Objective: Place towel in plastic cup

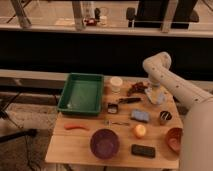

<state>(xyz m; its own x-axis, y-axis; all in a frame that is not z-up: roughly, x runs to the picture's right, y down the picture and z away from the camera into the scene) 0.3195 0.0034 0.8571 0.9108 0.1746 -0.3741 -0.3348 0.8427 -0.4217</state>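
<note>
A clear plastic cup [160,97] stands at the table's back right. My gripper [152,92] hangs right over it, at the end of the white arm [165,75] that reaches in from the right. A pale bit at the cup's mouth may be the towel [155,95], but the gripper hides most of it. A white cup [116,83] stands to the left, beside the green tray.
On the wooden table [80,145]: a green tray [82,93] back left, a purple bowl [104,143], an orange fruit [139,130], a blue sponge [140,116], a dark can [164,117], a brown bowl [174,139], a black slab [142,150], an orange chili [76,127].
</note>
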